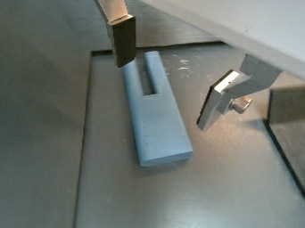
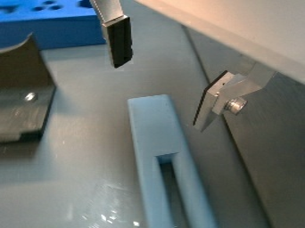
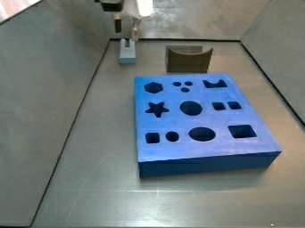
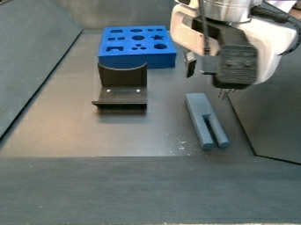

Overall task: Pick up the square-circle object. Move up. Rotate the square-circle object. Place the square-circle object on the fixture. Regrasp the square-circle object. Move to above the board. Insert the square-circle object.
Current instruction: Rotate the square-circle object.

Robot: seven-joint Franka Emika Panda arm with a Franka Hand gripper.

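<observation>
Because the square-circle object (image 4: 207, 120) lies flat on the floor with nothing holding it, the first pick is not yet done. Going from left to right in a side view, the fixture (image 4: 121, 88) stands first, with the board (image 4: 137, 45) behind it; then comes the peg, well apart from both, and above it hangs the gripper (image 4: 220, 83). Its fingers (image 1: 123, 42) are spread apart and empty, one on each side of the peg's end in both wrist views. The peg looks stiff, light and smooth, probably a little slippery. It has a long slot (image 2: 179, 183) right through it, open at one end. I would close the pads on the two long side walls, near the middle. I can read no brand, label or writing anywhere.
</observation>
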